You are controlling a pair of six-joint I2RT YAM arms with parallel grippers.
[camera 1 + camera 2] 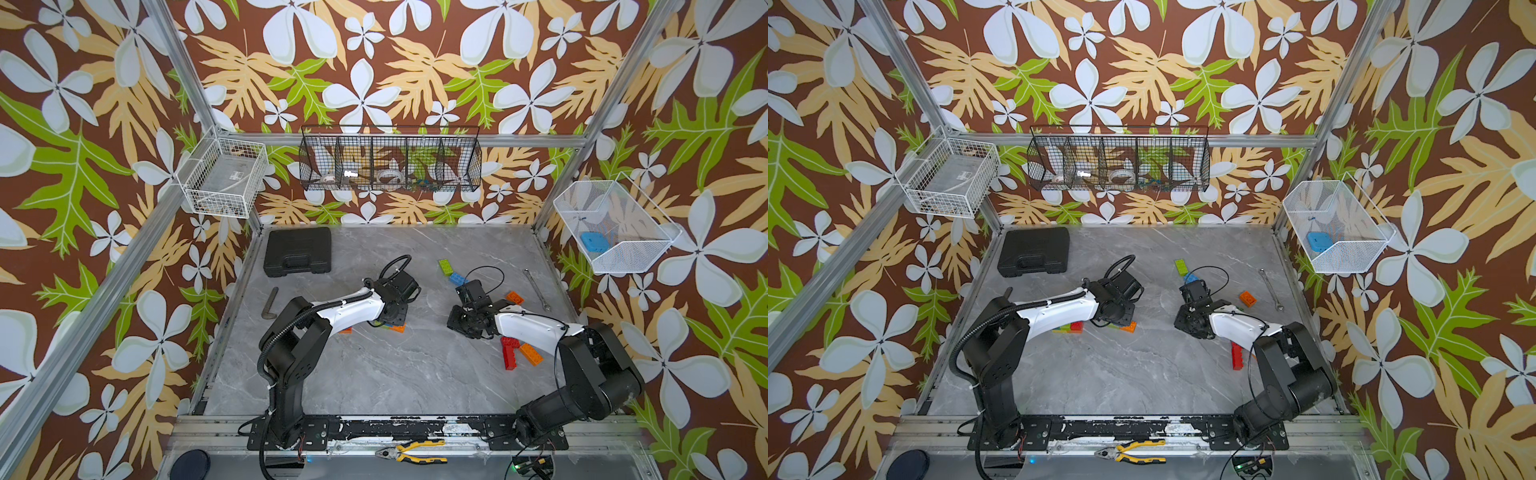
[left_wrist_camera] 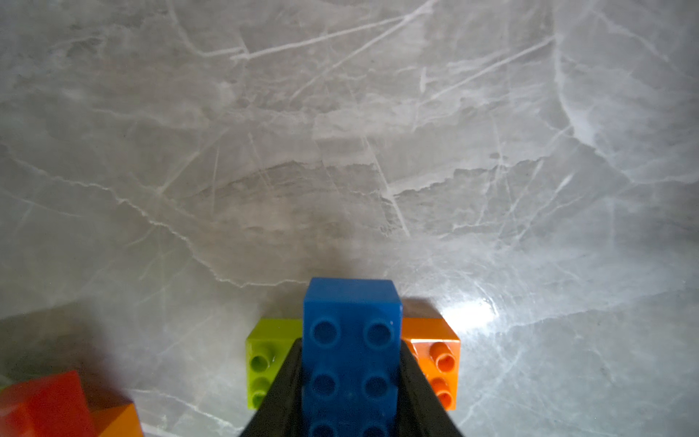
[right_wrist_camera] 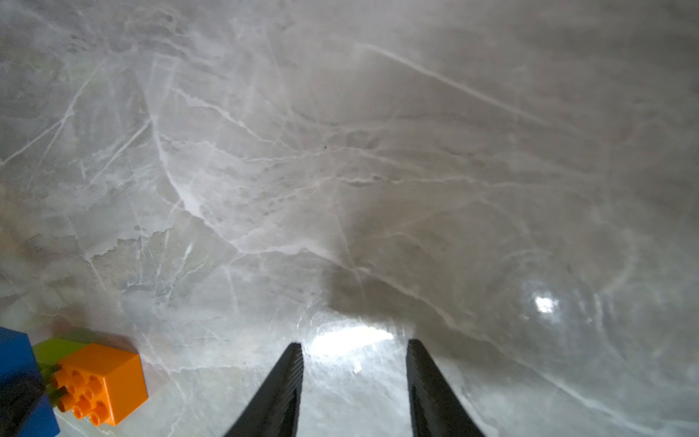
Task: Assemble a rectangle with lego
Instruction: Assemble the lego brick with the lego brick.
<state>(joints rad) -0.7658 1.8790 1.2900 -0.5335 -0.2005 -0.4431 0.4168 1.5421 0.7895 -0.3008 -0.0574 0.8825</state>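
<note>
My left gripper (image 2: 351, 342) is shut on a blue lego brick (image 2: 351, 302), studs facing the camera. The blue brick sits across a lime brick (image 2: 264, 355) and an orange brick (image 2: 438, 359) lying side by side on the table. A red brick (image 2: 41, 405) and another orange one (image 2: 117, 420) lie close by. In a top view bits of the lime and orange bricks show under the left wrist. My right gripper (image 3: 354, 344) hangs open over bare table, with nothing between its fingers. Loose lime (image 1: 445, 266), blue (image 1: 457, 278), orange (image 1: 514, 297) and red (image 1: 509, 353) bricks lie around the right arm.
A black case (image 1: 298, 251) sits at the back left of the grey marble table. A metal bar (image 1: 271, 302) lies at the left edge, a wrench (image 1: 537, 289) at the right. Pliers (image 1: 415, 452) rest on the front rail. Wire baskets (image 1: 615, 232) hang on the walls.
</note>
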